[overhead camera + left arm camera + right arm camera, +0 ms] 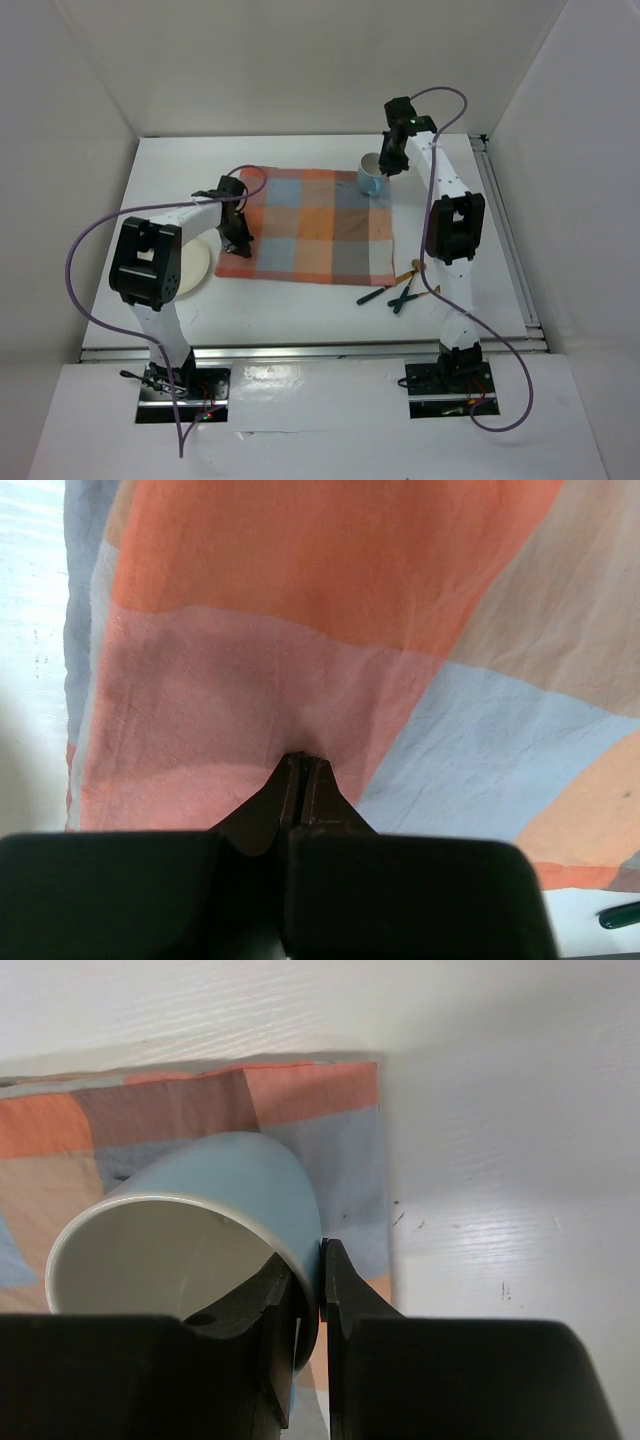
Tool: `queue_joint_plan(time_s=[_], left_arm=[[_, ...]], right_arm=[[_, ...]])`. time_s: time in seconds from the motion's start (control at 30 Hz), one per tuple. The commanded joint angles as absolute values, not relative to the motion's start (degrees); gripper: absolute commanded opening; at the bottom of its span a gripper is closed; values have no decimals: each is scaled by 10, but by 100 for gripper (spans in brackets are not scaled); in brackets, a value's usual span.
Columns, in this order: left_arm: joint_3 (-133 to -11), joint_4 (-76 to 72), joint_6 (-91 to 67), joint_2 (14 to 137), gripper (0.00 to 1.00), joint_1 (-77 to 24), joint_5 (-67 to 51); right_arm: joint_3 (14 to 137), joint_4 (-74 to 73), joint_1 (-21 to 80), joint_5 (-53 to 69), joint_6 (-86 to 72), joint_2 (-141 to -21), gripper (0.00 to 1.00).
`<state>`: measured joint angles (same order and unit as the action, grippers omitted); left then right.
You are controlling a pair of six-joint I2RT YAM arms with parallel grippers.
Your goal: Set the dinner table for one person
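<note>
Left tool (302, 768): closed, pinching the checked cloth mat (330, 600) near its left edge.
Right tool (320, 1295): clamped on the light-blue mug (250, 1175) wall, at the mat's far right corner.
Worktop (300, 300): white, under everything.

Looks like soft, matt woven cloth with faint creases on the checked mat (305, 228), smooth glossy glaze on the pale blue mug (260, 1175), matt white faintly grained dinner table (500, 1140), shiny metal rail (300, 352), matt black plastic on the right gripper (308, 1260).
</note>
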<state>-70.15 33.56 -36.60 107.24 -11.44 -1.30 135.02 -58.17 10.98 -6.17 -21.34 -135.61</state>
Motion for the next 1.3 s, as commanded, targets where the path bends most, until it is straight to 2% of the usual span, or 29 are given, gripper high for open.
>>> queue_joint_plan(time_s=[0.0,0.47,0.5,0.53,0.57,0.6,0.63,0.7,0.73,0.8,0.83,0.93,0.97,1.03,1.07,1.17,1.23,1.27], left_arm=[[-663,324,-382,1092,0,-131,-5],[-631,343,-399,1064,0,-155,11],[-631,351,-399,1059,0,-155,11],[-636,359,-399,1048,0,-155,16],[-636,366,-404,1042,0,-155,22],[-642,373,-404,1035,0,-160,22],[-654,381,-404,1029,0,-160,31],[-667,408,-404,1007,2,-160,48],[-681,415,-404,999,14,-160,54],[-695,436,-404,971,26,-160,70],[-707,444,-404,962,33,-160,76],[-721,466,-410,928,39,-149,87],[-721,466,-410,919,46,-132,82],[-715,478,-415,889,53,-112,82],[-710,478,-428,877,63,-87,77],[-668,478,-448,827,74,-40,69],[-597,457,-468,775,81,64,29],[-597,457,-476,774,81,64,14]], right_arm=[[1375,-547,111,-54,-214,-1360,0],[1358,-541,111,-76,-209,-1377,1],[1352,-541,111,-76,-209,-1377,5],[1352,-535,111,-76,-209,-1372,14],[1352,-535,111,-71,-209,-1372,38],[1352,-528,111,-64,-209,-1365,55],[1346,-528,111,-64,-204,-1365,68],[1346,-514,111,-51,-204,-1347,86],[1346,-514,111,-44,-204,-1342,92],[1352,-508,111,-36,-204,-1324,100],[1357,-508,111,-29,-204,-1318,100],[1357,-503,111,-23,-204,-1284,100],[1357,-503,111,-23,-204,-1265,100],[1357,-503,111,-23,-209,-1243,100],[1337,-497,111,-23,-209,-1218,100],[1278,-478,116,-23,-209,-1174,100],[1219,-461,121,-17,-209,-1126,100],[1219,-454,121,-17,-209,-1117,100]])
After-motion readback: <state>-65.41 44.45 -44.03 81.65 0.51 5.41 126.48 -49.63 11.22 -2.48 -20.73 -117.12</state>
